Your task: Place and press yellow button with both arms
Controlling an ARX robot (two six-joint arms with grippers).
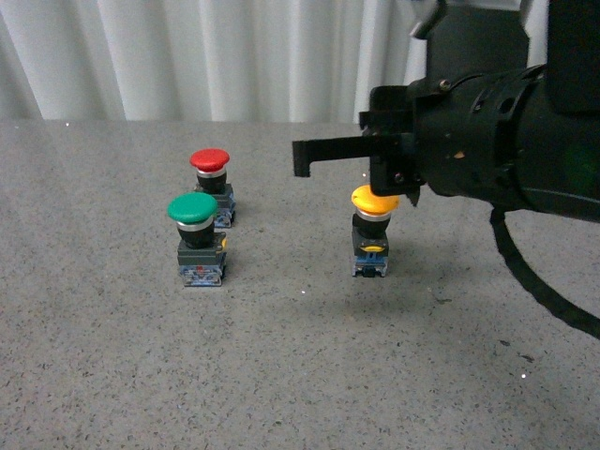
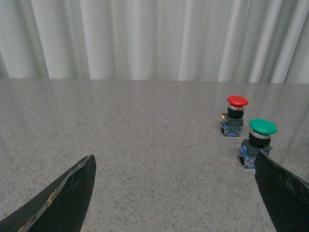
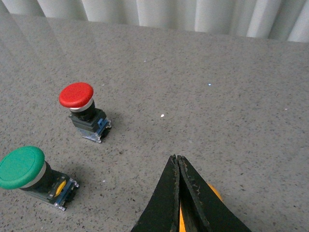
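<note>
Pressing its fingers together, the right gripper (image 1: 302, 159) has the yellow button (image 1: 372, 227) just beneath it; left gripper (image 2: 175, 158) spread wide, empty.

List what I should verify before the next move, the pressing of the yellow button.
1. Yellow button stands upright: ok.
2. Right gripper is shut for pressing: ok.
3. Right gripper touches the yellow cap: cannot tell.
4. Green button and red button stand apart from the yellow button: ok.
5. Left gripper is open and holds nothing: ok.
</note>
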